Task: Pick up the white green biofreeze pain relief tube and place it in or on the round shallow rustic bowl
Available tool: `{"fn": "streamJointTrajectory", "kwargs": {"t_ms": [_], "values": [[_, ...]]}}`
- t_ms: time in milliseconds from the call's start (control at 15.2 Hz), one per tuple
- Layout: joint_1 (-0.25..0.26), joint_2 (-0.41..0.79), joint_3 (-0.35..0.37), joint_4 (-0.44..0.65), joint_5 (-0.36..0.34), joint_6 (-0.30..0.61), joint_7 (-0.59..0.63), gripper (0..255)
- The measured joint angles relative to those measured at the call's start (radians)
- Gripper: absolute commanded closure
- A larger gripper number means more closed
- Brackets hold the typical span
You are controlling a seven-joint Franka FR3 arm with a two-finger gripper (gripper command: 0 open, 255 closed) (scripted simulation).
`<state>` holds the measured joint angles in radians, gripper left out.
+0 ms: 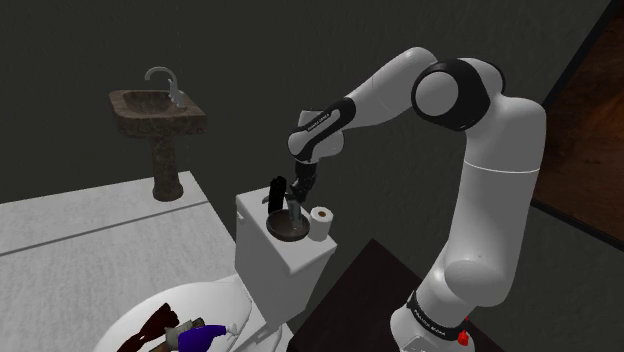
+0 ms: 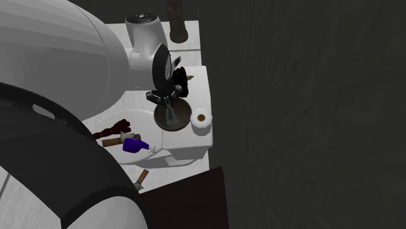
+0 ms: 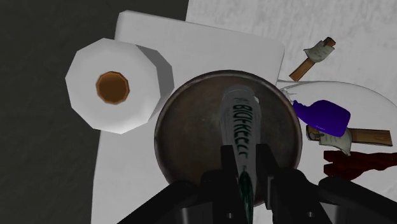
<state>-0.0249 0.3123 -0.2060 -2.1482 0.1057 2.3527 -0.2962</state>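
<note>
The white tube with green lettering (image 3: 240, 121) hangs nose-down between my fingers, clasped near its dark green end. My gripper (image 3: 247, 173) is shut on it, directly above the round brown bowl (image 3: 184, 130). The bowl (image 1: 288, 228) sits on the white toilet tank lid (image 1: 262, 250), and my gripper (image 1: 300, 192) hovers just over it. In the second exterior view the tube (image 2: 170, 114) points down into the bowl (image 2: 185, 118) below my gripper (image 2: 168, 101). I cannot tell whether the tube's tip touches the bowl.
A toilet paper roll (image 3: 113, 86) stands right beside the bowl on the tank. A dark upright object (image 1: 277, 192) stands behind the bowl. A purple bottle (image 3: 324, 116) and small brown items lie on the toilet seat. A brown pedestal sink (image 1: 155, 112) stands against the back wall.
</note>
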Motion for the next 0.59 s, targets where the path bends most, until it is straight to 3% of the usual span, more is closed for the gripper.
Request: {"fn": "streamJointTrajectory", "kwargs": {"t_ms": [396,594], "values": [[0.0,0.0,0.0,0.0,0.0,0.0,0.0,0],[0.007,-0.045,-0.005,0.021,-0.016,-0.063,0.015,0]]}}
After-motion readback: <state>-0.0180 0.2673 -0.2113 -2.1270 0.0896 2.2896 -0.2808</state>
